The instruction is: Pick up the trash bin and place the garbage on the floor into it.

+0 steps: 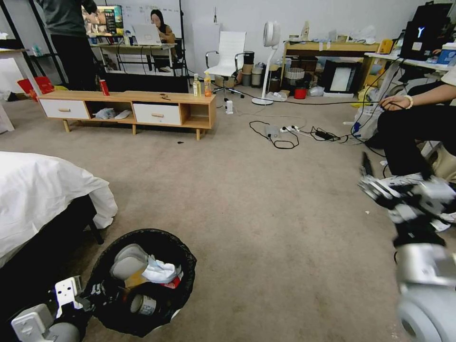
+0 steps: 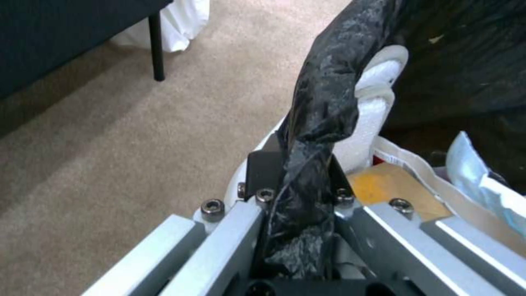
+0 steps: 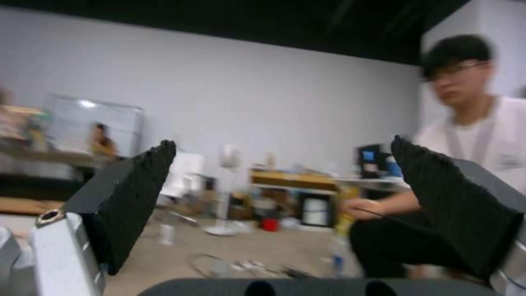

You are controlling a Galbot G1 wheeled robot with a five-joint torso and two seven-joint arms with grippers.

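At 7 o'clock, left tool [image 1: 102,289] clamps upright bin [image 1: 142,280] rim; garbage [image 1: 159,271] inside, partly hidden. Right tool [image 3: 285,205] wide, empty.

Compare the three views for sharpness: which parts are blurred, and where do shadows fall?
Head view: the right gripper and its arm are smeared, while the trash bin looks crisp and the bed shades the floor. Left wrist view: sharp on the left gripper clamping the bin's rim. Right wrist view: blurred behind the fairly sharp fingers.

Silver-grey arms, bolted aluminium wrist rails, black ribbed fingers [image 3: 137,197]
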